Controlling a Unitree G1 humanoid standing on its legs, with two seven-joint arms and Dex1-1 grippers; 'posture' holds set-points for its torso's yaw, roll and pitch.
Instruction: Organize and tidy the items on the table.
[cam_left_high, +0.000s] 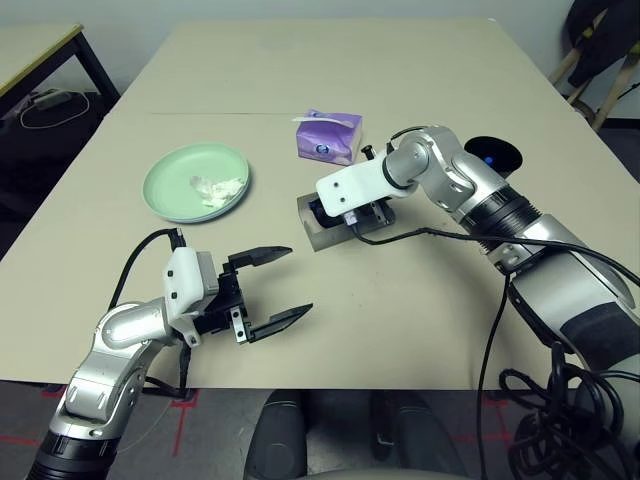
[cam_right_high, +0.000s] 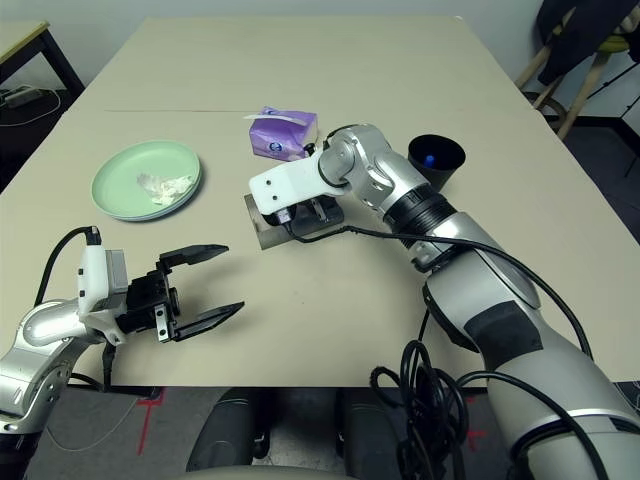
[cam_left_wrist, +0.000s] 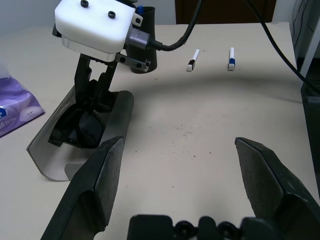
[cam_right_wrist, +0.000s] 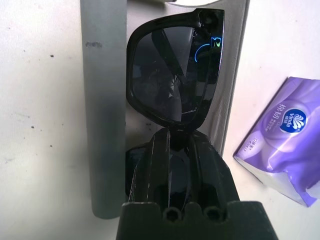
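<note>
The sunglasses (cam_right_wrist: 172, 75) are being gripped by the closed right tool (cam_right_wrist: 172, 145) over the open case (cam_left_wrist: 55, 150), mid-surface (cam_left_high: 400, 330); they should be lowered level before release. The left tool (cam_left_high: 270, 290) is being held open, empty.

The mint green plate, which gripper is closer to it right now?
Left. The open left gripper hovers just in front of the mint green plate; the right gripper is off to its side, shut on the black sunglasses.
</note>
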